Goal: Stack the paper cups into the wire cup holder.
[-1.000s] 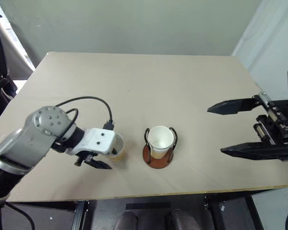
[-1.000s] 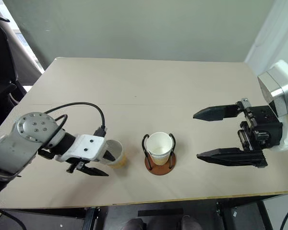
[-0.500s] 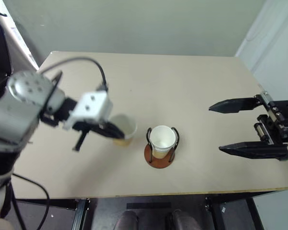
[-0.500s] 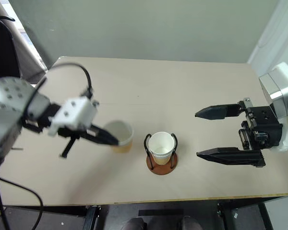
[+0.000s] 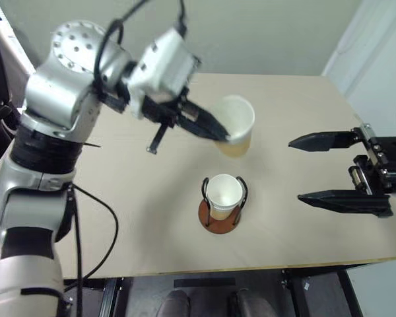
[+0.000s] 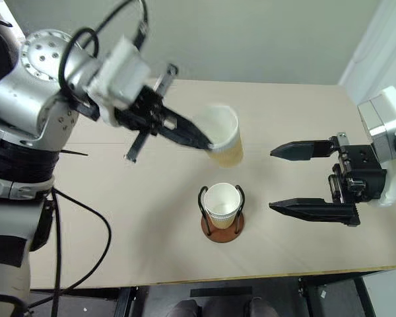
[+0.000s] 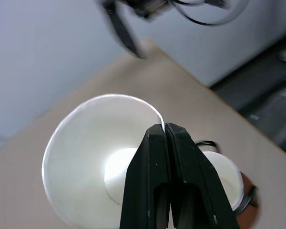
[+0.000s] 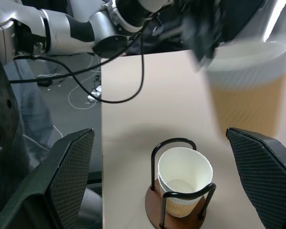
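My left hand (image 6: 208, 142) pinches the rim of a light, thin-walled paper cup (image 6: 223, 137), held above the bench (image 6: 290, 119); squeezing harder would likely crumple it. My right hand (image 6: 287, 179) is spread wide beside the wire cup holder (image 6: 220, 218), which already carries a nested cup (image 6: 222, 201).

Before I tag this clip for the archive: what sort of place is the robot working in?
Probably an indoor lab or test room: a plain beige table against a bare grey-green wall, loose cables on the floor, and a staged setup of paper cups and a wire cup holder.
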